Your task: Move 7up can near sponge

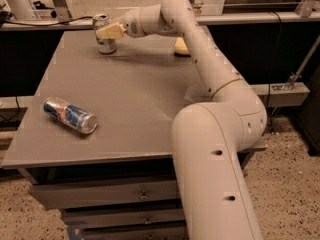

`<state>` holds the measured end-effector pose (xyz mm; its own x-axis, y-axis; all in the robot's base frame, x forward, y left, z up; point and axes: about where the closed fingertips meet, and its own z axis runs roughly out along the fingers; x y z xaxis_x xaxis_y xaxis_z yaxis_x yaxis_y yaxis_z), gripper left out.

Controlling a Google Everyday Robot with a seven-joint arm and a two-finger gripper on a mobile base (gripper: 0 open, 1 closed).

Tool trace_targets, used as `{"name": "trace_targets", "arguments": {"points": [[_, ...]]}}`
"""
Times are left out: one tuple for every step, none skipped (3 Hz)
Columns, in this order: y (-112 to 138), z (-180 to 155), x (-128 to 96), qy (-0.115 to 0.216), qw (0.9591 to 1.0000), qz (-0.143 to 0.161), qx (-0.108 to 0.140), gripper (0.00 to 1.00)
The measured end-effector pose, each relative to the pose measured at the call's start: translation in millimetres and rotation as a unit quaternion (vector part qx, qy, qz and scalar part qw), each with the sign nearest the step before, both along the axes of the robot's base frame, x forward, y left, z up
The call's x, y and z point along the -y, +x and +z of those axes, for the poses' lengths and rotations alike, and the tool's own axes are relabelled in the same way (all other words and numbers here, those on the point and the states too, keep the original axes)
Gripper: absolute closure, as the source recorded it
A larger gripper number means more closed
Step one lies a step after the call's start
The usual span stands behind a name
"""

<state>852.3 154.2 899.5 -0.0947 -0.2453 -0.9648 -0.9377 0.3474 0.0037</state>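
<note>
Fingers (112, 32) of the gripper (103, 31) are closing on the 7up can (106, 46) across its middle, the near pale one lying over its front. That can is standing upright at the table's (130, 104) far left corner, showing pale green-and-silver sides and a silver top. Well to its right, the yellow sponge (180, 47) is peeking out from behind the arm.

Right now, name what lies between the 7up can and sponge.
Bare table up to the sponge, arm above it; gripper at the 7up can. Camera view.
</note>
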Motion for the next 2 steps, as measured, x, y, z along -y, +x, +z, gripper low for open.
{"name": "trace_targets", "arguments": {"points": [[1.8, -1.9, 3.8, 0.008, 0.9996, -0.015, -0.024, 0.65], [-1.4, -4.9, 11.5, 0.014, 0.9987, -0.025, -0.042, 0.88]]}}
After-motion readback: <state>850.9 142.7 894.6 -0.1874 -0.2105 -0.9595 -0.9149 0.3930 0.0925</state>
